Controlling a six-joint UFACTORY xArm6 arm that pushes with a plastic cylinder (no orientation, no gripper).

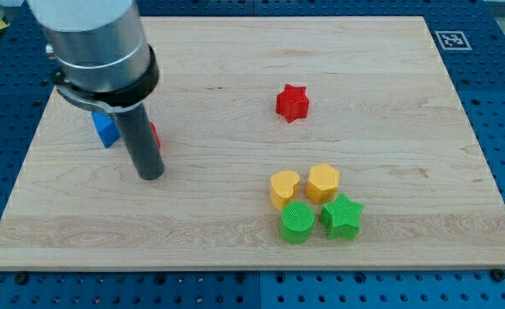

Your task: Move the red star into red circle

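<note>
The red star [292, 103] lies on the wooden board [235, 223], right of centre toward the view's top. A red block [154, 135], likely the red circle, is mostly hidden behind the dark rod at the view's left; only a sliver shows. My tip [151, 174] rests on the board at the left, just below that red block and far left of the red star.
A blue block [106, 129] sits left of the rod, partly hidden by the arm. A cluster lies at the lower right: a yellow heart-like block [284, 187], a yellow hexagon [323, 182], a green circle [297, 222], a green star [342, 215].
</note>
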